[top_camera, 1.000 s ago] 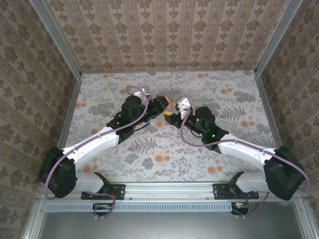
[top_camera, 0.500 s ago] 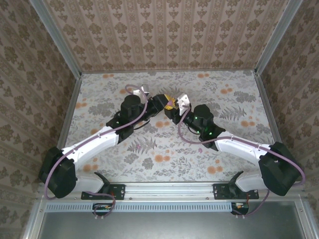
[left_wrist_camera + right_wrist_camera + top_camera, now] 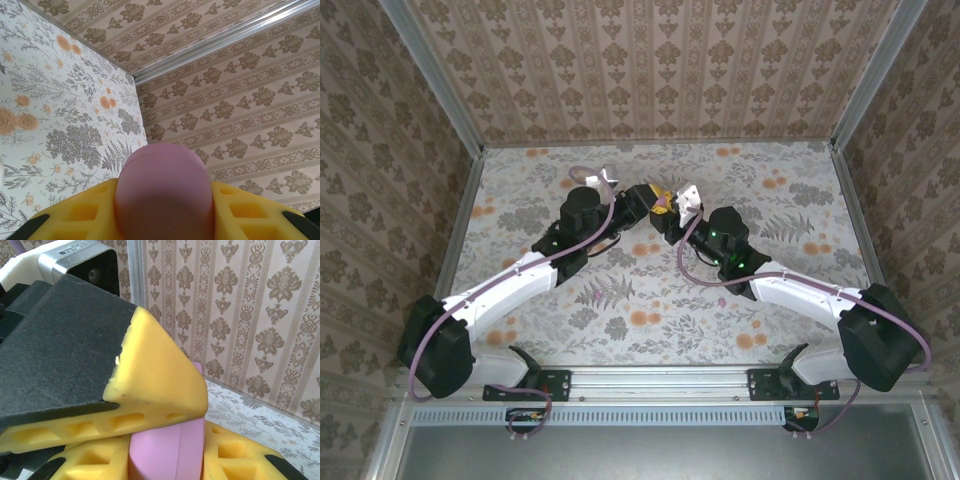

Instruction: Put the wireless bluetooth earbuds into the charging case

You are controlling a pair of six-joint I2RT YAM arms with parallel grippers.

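- Left: left tool [image 3: 162, 212] part open, hugging the pink case [image 3: 162, 175].
- Middle: case up in the air over the desk [image 3: 520, 190], a bit farther back than before.
- Right: right tool [image 3: 165, 457] now squeezed onto the same case; hand-over likely, not filling yet.

The pink charging case [image 3: 165, 192], a smooth matt pebble with a rounded top, stands upright off the table [image 3: 650, 300], just 12 o'clock of its middle, wedged between yellow fingers [image 3: 75, 212] at its 3 and 9 o'clock.
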